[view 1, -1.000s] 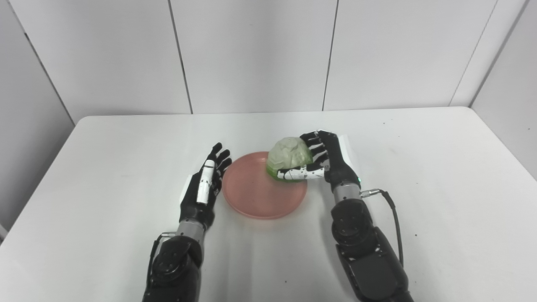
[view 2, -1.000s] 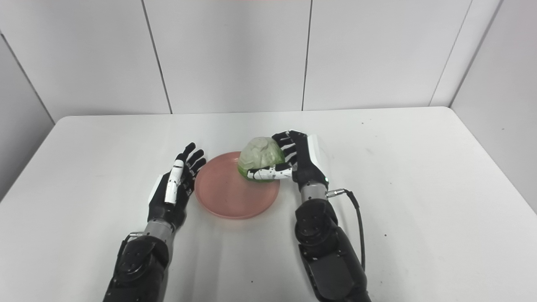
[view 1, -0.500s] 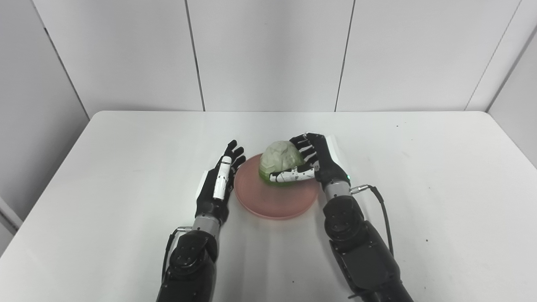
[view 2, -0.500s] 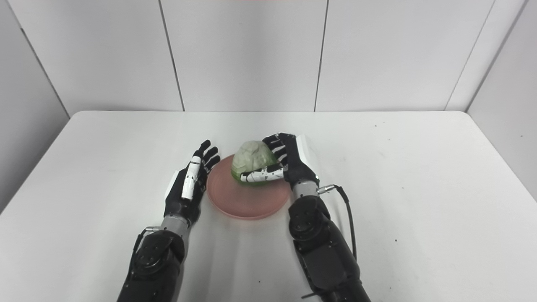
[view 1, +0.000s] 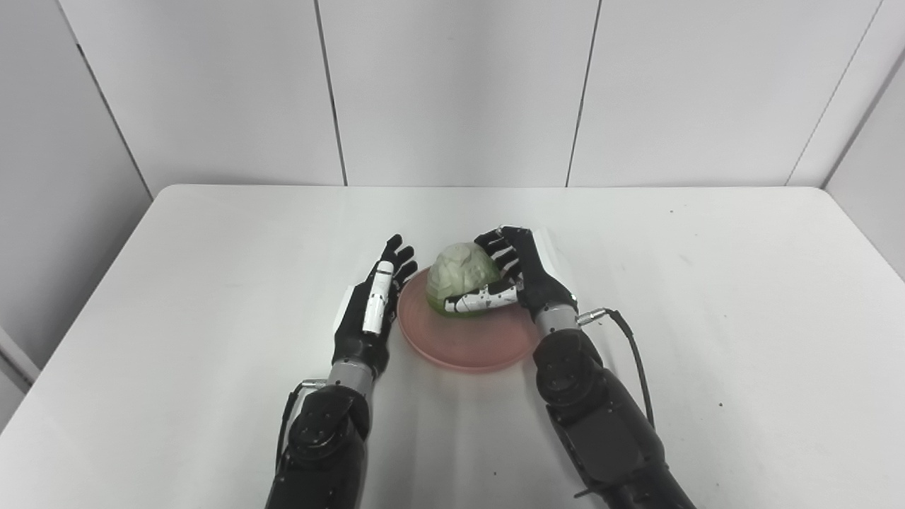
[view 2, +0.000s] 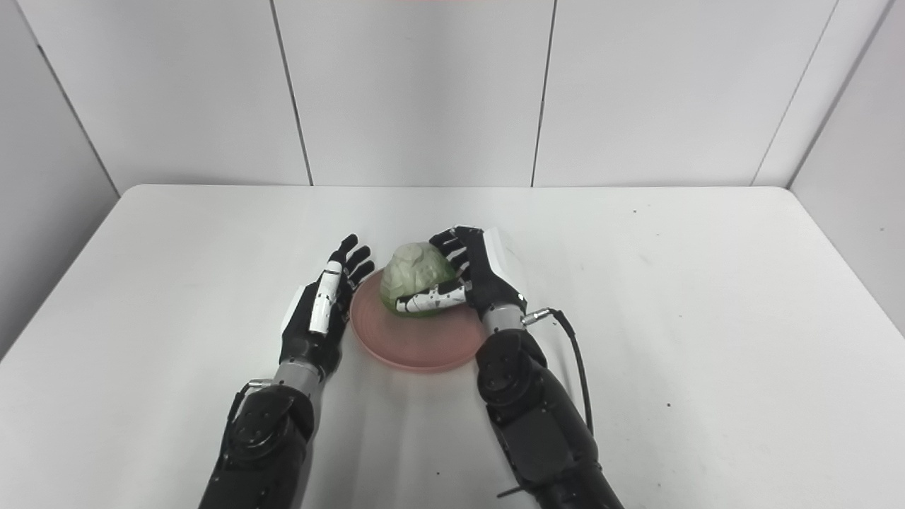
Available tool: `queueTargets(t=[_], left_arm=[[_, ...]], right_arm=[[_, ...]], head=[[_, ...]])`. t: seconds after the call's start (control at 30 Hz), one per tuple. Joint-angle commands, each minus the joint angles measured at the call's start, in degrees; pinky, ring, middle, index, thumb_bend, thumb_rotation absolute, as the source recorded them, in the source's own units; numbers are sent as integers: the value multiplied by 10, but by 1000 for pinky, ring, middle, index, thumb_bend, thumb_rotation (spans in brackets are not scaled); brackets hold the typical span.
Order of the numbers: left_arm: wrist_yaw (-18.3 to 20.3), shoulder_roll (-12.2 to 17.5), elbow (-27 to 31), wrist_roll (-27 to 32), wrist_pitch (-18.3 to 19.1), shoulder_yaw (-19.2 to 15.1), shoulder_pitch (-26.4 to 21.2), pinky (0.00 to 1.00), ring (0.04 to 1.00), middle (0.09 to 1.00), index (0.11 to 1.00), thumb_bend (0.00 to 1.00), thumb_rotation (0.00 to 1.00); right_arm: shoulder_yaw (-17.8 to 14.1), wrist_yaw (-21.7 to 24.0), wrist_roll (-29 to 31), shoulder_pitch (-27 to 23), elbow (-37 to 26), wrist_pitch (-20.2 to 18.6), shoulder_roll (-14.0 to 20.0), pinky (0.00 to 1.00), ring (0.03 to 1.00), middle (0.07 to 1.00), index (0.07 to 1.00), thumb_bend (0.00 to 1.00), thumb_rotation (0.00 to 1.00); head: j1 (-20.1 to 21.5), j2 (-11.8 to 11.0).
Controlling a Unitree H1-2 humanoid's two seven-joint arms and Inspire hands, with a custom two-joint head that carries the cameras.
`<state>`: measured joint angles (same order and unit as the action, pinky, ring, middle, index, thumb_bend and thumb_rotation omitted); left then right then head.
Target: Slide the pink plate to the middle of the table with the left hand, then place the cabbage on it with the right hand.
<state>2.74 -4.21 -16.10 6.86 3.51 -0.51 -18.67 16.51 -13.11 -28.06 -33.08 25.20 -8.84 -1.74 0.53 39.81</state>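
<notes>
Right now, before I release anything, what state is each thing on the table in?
pink plate: flat on the table, near the middle.
cabbage: over the plate's far part, gripped; whether it touches the plate cannot be told.
right hand: shut on the cabbage, fingers behind it, thumb across its front.
left hand: open, holding nothing, close beside the plate's left rim.
table: white, carries the plate.

**Matt plastics on a smooth white top**

The pink plate [view 1: 466, 345] looks smooth, matt plastic; the cabbage [view 1: 461, 276] has a waxy, ridged, crinkled surface. Both hands [view 1: 368, 311] [view 1: 527, 279] show glossy black and white hard shells. The table [view 1: 707, 283] is smooth, slightly sheened white
</notes>
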Motion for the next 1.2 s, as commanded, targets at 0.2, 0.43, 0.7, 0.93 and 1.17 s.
queueTargets(t=[0.2, 0.43, 0.7, 0.93, 1.17], left_arm=[[0, 0, -6, 2, 36, 1, 11, 939, 942, 946, 933, 385, 1000], [1, 3, -5, 1, 42, 1, 10, 943, 941, 945, 933, 396, 1000], [1, 3, -7, 3, 37, -1, 10, 915, 933, 938, 925, 395, 1000], [4, 4, -7, 4, 35, -2, 11, 914, 941, 950, 935, 396, 1000], [7, 6, -6, 4, 31, -2, 12, 913, 938, 949, 931, 394, 1000]], right_arm=[[24, 6, -25, 7, -19, 31, 16, 349, 378, 479, 549, 512, 0], [26, 21, -27, 12, -32, 20, 21, 408, 477, 468, 545, 520, 3], [43, 33, -65, 16, -63, 2, 38, 554, 667, 752, 836, 817, 381], [40, 75, -69, 18, -105, -24, 44, 593, 760, 875, 939, 951, 577], [39, 131, -73, 20, -152, -52, 58, 694, 891, 988, 1000, 1000, 633]], head=[[3, 4], [6, 4], [10, 5], [13, 6], [16, 6]])
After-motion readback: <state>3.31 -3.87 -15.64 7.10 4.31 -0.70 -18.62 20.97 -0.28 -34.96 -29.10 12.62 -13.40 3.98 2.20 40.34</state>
